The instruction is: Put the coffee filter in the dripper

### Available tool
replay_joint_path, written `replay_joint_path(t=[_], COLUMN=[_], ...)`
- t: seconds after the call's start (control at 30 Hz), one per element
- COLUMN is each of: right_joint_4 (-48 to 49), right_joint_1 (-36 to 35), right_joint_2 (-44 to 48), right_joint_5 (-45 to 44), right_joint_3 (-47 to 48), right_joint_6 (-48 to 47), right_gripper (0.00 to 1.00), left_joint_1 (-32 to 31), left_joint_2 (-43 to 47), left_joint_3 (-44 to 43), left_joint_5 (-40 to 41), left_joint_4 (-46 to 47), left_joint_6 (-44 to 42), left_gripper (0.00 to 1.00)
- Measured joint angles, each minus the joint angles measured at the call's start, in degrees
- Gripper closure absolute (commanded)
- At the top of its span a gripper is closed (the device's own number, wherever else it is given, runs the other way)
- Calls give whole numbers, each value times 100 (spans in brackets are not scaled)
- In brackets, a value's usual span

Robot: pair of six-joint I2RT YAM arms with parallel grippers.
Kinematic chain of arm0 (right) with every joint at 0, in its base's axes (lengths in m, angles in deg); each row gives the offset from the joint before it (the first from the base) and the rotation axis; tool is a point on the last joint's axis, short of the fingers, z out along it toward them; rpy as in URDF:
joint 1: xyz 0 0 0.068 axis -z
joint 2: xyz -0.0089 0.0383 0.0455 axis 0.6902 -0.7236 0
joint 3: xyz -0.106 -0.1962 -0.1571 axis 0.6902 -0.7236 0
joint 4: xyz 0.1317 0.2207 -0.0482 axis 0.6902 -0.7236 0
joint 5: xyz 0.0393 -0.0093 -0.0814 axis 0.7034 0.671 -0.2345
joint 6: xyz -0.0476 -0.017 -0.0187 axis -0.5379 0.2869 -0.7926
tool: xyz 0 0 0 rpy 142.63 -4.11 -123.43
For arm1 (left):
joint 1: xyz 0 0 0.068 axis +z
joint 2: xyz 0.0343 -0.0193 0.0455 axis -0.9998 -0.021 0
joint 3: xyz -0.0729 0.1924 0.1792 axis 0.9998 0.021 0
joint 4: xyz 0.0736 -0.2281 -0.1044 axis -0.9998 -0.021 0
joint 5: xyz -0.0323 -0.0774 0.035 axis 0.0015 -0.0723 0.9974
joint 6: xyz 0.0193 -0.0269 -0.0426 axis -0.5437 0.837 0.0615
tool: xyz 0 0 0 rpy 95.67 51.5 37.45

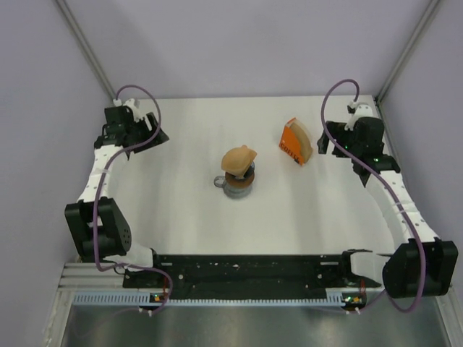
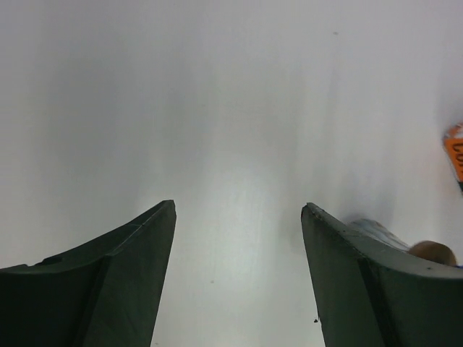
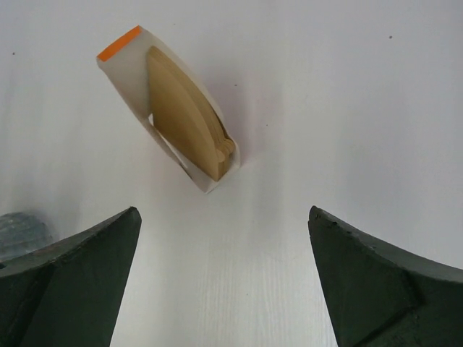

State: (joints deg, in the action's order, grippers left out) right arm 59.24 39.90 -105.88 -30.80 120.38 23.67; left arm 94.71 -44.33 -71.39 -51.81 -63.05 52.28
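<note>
The coffee filter [image 1: 239, 158], a tan paper cone, sits on top of a stack at the table's middle. Under it are a flat brown ring [image 1: 243, 181] and a grey handled cup [image 1: 230, 187]. The filter covers part of the dripper. My left gripper [image 1: 160, 138] is open and empty at the far left, well away from the stack. In its wrist view [image 2: 239, 210] the grey cup and brown ring peek past the right finger. My right gripper [image 1: 321, 144] is open and empty at the far right [image 3: 224, 213].
An orange printed packet of filters [image 1: 296, 142] stands just left of my right gripper. In the right wrist view it lies ahead of the fingers [image 3: 137, 69] with tan filters showing inside. Grey walls enclose the white table [image 1: 181, 217].
</note>
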Motion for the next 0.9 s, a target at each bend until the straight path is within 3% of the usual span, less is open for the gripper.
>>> replay_joint_path(t=[0.13,0.37,0.9], right_joint_4=[564,1840,4017], right_joint_1=[216,828,929], right_joint_2=[293,533,531], right_joint_5=[-157,-251,-455], right_joint_3=[-568,-1832,-3377], right_joint_6=[92,413,599], right_gripper=[1,1,1], left_joint_1=[433,444,444], left_joint_2=[188,350,468], left_joint_3=[859,2087,3383], left_joint_5=[553,1174,1460], left_joint_4=[599,1478,3163], left_joint_6=[-273,-804,-885], left_gripper=[23,21,21])
